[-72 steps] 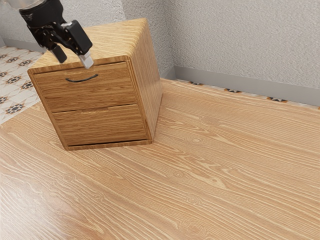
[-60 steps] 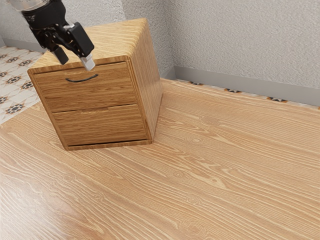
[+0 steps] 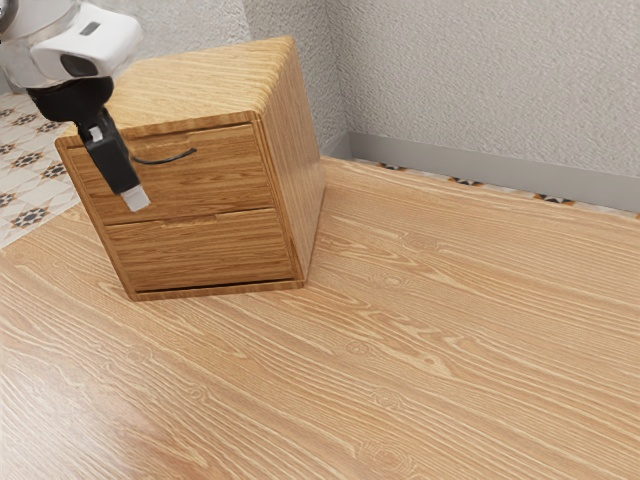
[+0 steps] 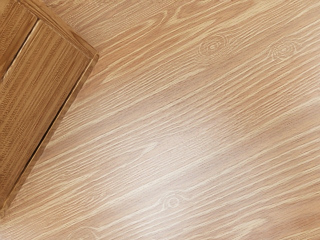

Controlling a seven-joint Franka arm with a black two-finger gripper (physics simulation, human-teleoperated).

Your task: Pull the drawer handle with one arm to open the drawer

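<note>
A light-brown wooden cabinet [image 3: 225, 75] with two drawers is standing on the wood-grain floor [image 3: 450, 330], close to the grey textured wall [image 3: 480, 70] and its grey baseboard [image 3: 500, 165]. The thin dark curved handle [image 3: 168, 157] is sitting high on the upper drawer [image 3: 205, 180], roughly midway across that front. Its long axis is running sideways along the drawer face, rising slightly toward the exterior view's right, with its middle bowing downward. The upper drawer is lying flush with the cabinet front, as is the lower drawer [image 3: 200, 250].

The black gripper [image 3: 133, 195] under its white hand is hanging in front of the upper drawer, pointing down and tilting a little toward the exterior view's right. It is crossing just beside the handle's left end, its tip lower than the handle. I cannot tell whether it is set wide or narrow.

From the hand's camera, a corner of the cabinet [image 4: 40, 95] is showing against the floor [image 4: 200, 125]. Patterned tiles [image 3: 25, 160] are lying beyond the cabinet.
</note>
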